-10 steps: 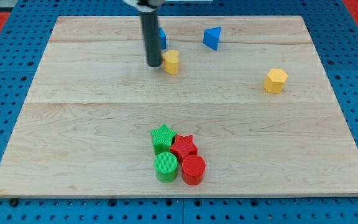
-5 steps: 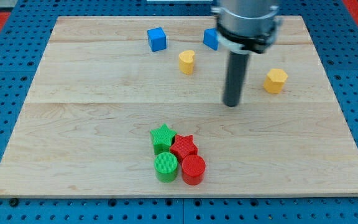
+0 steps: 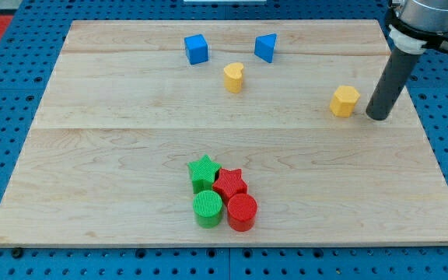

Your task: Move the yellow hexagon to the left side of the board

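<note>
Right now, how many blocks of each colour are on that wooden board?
Blue: 2, a cube and a wedge-like one.
Yellow: 2, a heart and a hexagon.
Green: 2, a star and a cylinder.
Red: 2, a star and a cylinder.
Total: 8.

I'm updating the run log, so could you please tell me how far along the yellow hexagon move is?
Done: nothing visible; the yellow hexagon sits on the board's right half. In hand: my tip is just to the hexagon's right with a small gap, placed for a leftward push. Left: the whole push across to the view's left.
</note>
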Controlling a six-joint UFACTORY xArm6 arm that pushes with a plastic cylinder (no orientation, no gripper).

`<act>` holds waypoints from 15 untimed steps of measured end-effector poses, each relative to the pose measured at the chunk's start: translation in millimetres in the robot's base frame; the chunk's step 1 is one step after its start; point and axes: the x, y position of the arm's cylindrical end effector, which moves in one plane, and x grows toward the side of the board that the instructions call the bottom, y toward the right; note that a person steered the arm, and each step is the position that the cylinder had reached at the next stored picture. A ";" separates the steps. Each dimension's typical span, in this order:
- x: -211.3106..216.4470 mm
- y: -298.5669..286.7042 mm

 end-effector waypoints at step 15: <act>-70.2 -173.3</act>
